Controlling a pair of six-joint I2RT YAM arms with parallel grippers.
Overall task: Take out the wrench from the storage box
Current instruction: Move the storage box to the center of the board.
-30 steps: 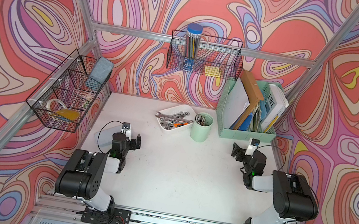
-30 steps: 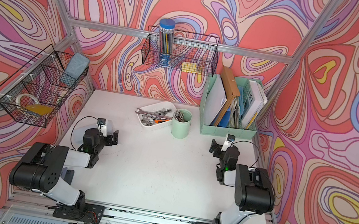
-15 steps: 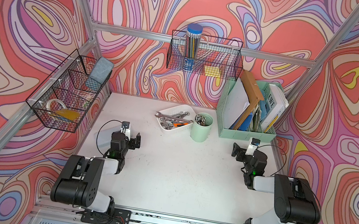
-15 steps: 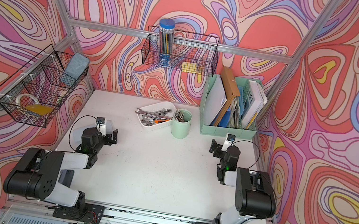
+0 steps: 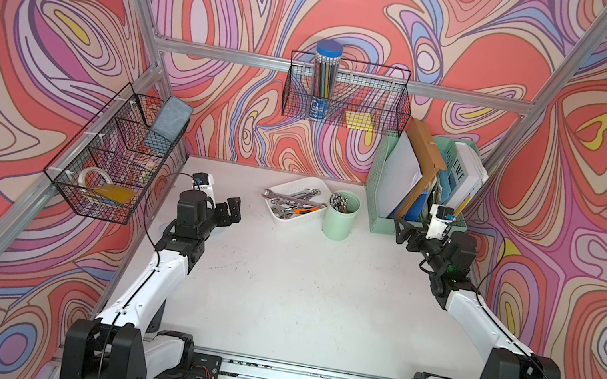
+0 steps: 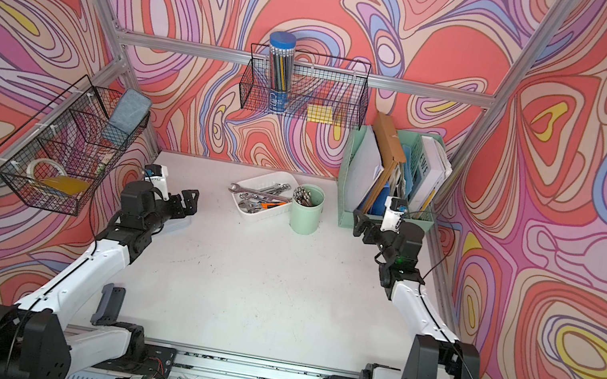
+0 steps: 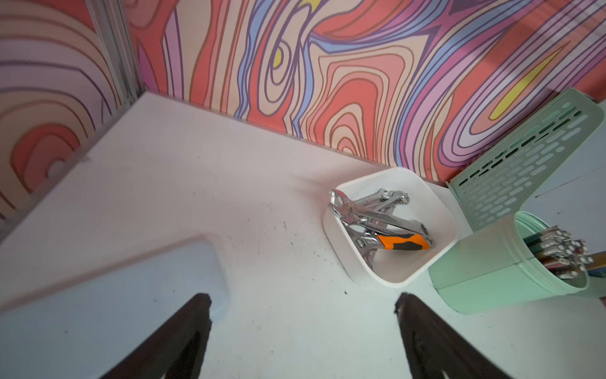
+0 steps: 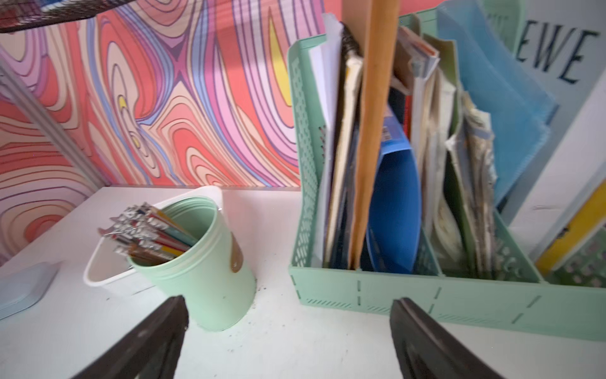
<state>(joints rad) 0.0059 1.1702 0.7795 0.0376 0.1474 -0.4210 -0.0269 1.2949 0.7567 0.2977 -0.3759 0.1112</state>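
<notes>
None of it looks done, Mara: the chrome wrenches (image 7: 370,210) and the orange-handled adjustable wrench (image 7: 401,242) all lie heaped in the storage box (image 7: 393,274). It sits at the back of the counter (image 5: 298,282), just beside the mint-green pencil cup (image 7: 485,262).

So the reach, the grasp and the lift-out are all left. Which arm is nearer, Tom?

Left one, I'd judge. Its wrist view looks straight at the box, and the left fingers (image 7: 183,331) are spread wide, holding nothing and touching nothing. They hover over the counter at the edge of a translucent lidded case (image 7: 108,295), near the box but clearly apart from it.

And the right fingers (image 8: 157,338)?

Also spread wide and empty, off toward the file organizer (image 8: 426,292), with the cup between them and the box.

Then the chrome wrench head poking over the box rim looks easiest to pinch.
</notes>
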